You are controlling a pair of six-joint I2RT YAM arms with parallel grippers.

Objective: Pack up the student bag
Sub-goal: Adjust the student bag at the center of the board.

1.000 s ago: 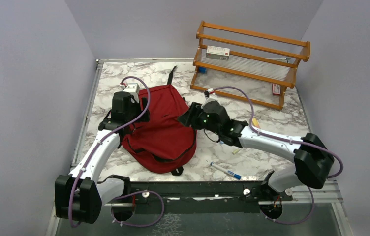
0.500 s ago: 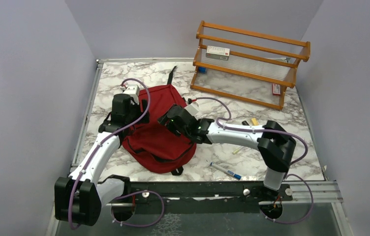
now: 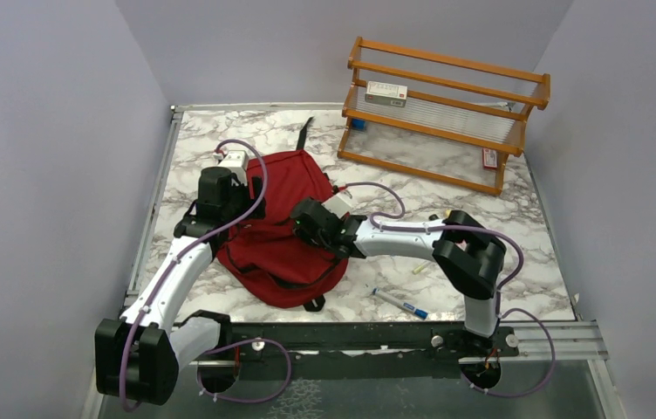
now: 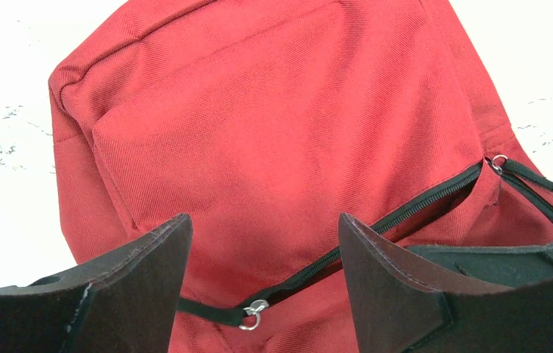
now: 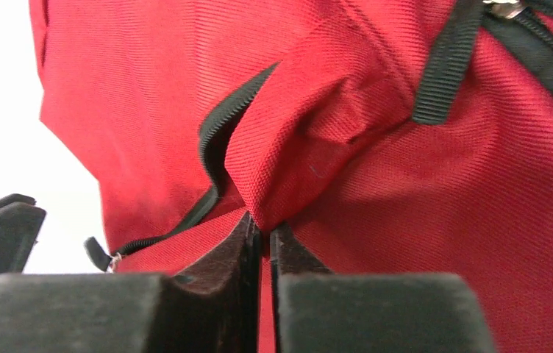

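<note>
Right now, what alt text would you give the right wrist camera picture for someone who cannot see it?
Two dark jaws, closed almost together, pinch a raised fold of the red student bag at bottom centre. A black zipper curves along the fold's left side, and a black strap crosses the upper right.

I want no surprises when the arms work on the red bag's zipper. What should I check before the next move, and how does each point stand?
1. Hold on the fabric: the right gripper is pinched shut on a fold of the student bag: ok.
2. Free arm ready: the left gripper is open above the bag: ok.
3. Target in reach: the zipper pull lies just below the open left gripper, ungripped: ok.
4. Opening wide enough for packing: cannot tell.
5. Supplies packed: the marker lies on the table: not ok.
</note>
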